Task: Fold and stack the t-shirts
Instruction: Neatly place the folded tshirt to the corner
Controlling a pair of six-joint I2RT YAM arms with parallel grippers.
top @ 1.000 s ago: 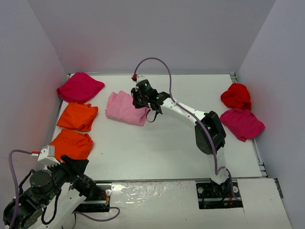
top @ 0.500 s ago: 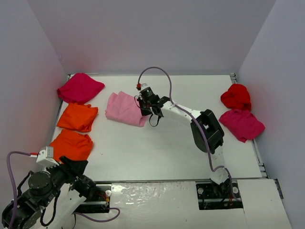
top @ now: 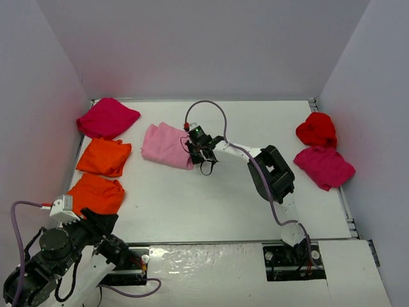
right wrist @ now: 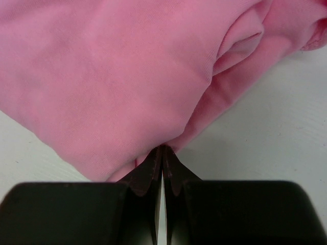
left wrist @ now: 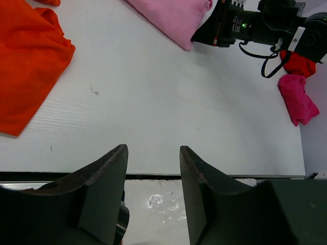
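I think I am finishing the pink shirt [top: 165,144]. It lies folded in a rough rectangle, touching the tips of my right gripper [right wrist: 162,149]. Its long way runs slantwise, one end pointing at that gripper, whose fingers are pressed together at the hem. I cannot tell if cloth is caught. My left gripper [left wrist: 153,153], well apart, is spread and empty. Next I must move the shirt left, towards the other folded ones.

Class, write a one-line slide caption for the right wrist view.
Right gripper, jaws shut, meets the near edge of the light pink t-shirt on the white table.
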